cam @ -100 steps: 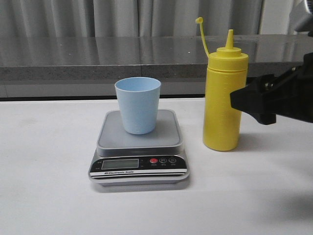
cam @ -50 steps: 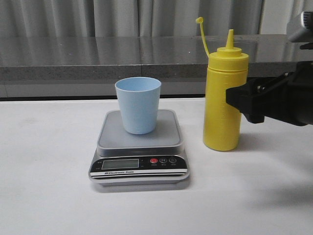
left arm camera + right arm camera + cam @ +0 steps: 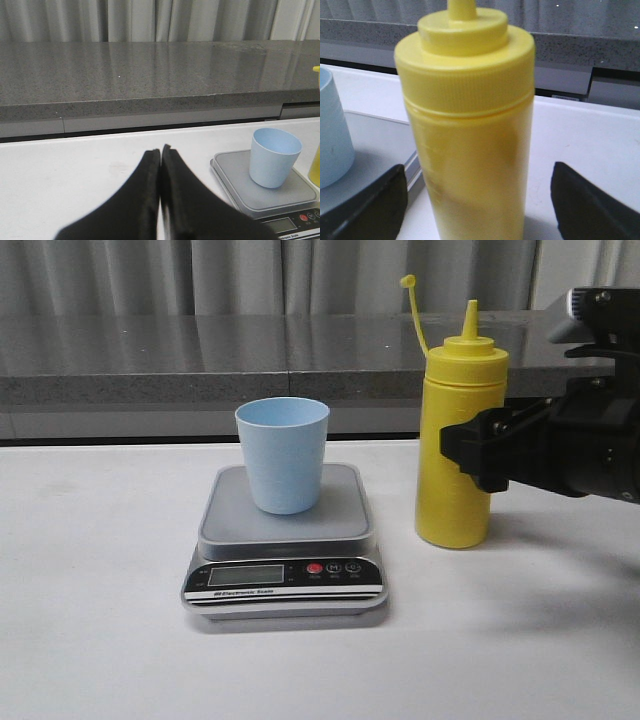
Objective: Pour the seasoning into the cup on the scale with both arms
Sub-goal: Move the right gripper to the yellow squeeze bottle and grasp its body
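right now my right gripper [image 3: 475, 200] is spread wide, one finger [image 3: 367, 205] on each side of the seasoning [image 3: 457, 430], and neither pad is touching the yellow plastic yet; there is clear white table showing between each finger and the bottle wall in my right wrist view. from the front, that gripper reaches in from the right at about the bottle's mid height. the bottle stands upright on the table [image 3: 100, 640], just to the right of the scale [image 3: 285, 540], with its cone nozzle pointing up and its small cap held up on a thin strap beside it.

my left gripper [image 3: 160, 155] has its two fingers pressed together with nothing between them, out over the bare table to the left of the scale.

the cup [image 3: 282, 454] sits upright on the grey platform of the scale, mouth up. the scale's black front panel faces forward with its display and a red button beside two dark ones.
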